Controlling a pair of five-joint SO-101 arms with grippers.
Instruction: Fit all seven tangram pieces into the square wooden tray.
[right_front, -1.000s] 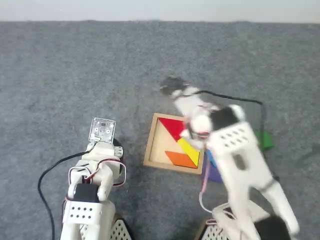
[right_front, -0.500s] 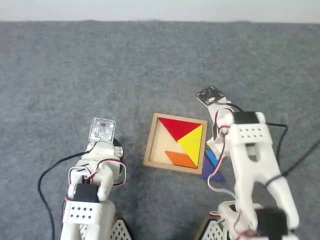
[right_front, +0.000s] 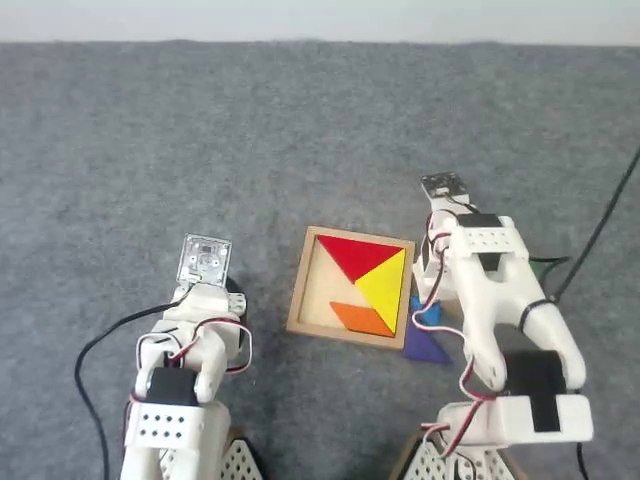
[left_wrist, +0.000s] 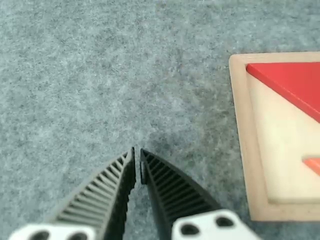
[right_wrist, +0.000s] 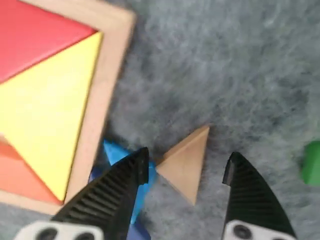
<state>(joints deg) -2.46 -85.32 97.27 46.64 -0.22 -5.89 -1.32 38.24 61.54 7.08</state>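
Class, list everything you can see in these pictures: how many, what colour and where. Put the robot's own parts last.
Square wooden tray: one, pale wood, between the two arms.
Red triangle piece: one, red, in the tray.
Yellow triangle piece: one, yellow, in the tray, beside the red.
Orange piece: one, orange, in the tray.
Blue piece: one, blue, just outside the tray.
Purple triangle: one, purple, by the blue piece.
Plain wooden triangle: one, tan, on the cover.
Green piece: one, green, farther from the tray.
Grey fabric table cover: one, grey.
Left gripper: one, fingers shut, over bare cover.
Right gripper: one, open, above the wooden triangle.
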